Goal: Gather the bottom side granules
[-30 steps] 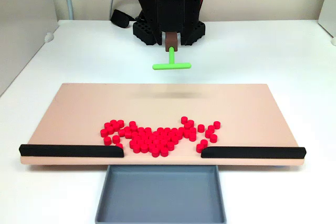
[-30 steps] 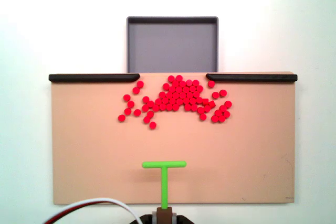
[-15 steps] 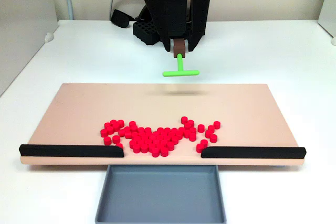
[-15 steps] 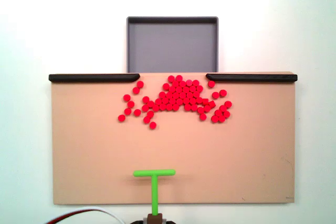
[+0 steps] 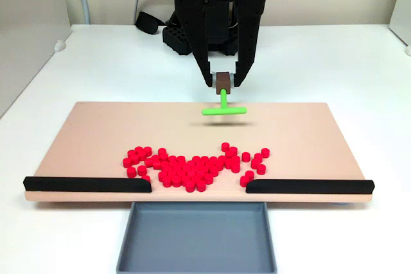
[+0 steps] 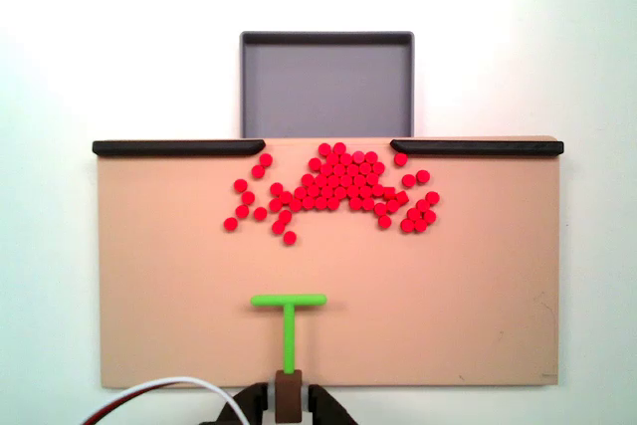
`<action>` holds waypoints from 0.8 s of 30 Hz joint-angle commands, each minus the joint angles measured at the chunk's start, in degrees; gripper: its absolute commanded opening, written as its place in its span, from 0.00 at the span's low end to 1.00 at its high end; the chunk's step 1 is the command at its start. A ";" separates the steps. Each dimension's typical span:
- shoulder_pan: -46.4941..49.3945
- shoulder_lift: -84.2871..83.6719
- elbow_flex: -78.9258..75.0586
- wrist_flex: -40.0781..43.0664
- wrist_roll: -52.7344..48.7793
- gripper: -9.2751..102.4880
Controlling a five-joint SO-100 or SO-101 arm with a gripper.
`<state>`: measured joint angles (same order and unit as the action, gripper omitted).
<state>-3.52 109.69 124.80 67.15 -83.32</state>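
Several dozen tiny red granules (image 5: 192, 168) (image 6: 333, 189) lie clustered on the tan board (image 5: 96, 133) (image 6: 448, 306), near its edge with the two black rails. My black gripper (image 5: 223, 81) (image 6: 288, 395) is shut on the brown handle of a green T-shaped tool (image 5: 223, 108) (image 6: 289, 314). The tool's bar hovers over the board's opposite edge, well away from the granules. A shadow lies on the board beneath the bar.
Two black rails (image 5: 87, 184) (image 5: 308, 186) (image 6: 179, 147) (image 6: 476, 147) line the board's edge with a gap between them. A grey tray (image 5: 196, 239) (image 6: 326, 82) sits just beyond that gap. A white and red cable (image 6: 159, 390) runs near the gripper. White table all around.
The gripper with the green tool has come lower, still over the board. In the top-down view the bar shifted left, then toward the granules. The granules have not moved.
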 commanded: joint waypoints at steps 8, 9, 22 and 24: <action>-0.35 -3.16 0.18 -5.01 1.58 0.08; -0.35 -3.52 0.18 -5.19 1.58 0.08; -1.23 -7.91 0.18 -8.35 2.46 0.08; -1.32 -8.61 -0.09 -8.35 2.37 0.08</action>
<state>-4.31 102.48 124.98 59.24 -81.21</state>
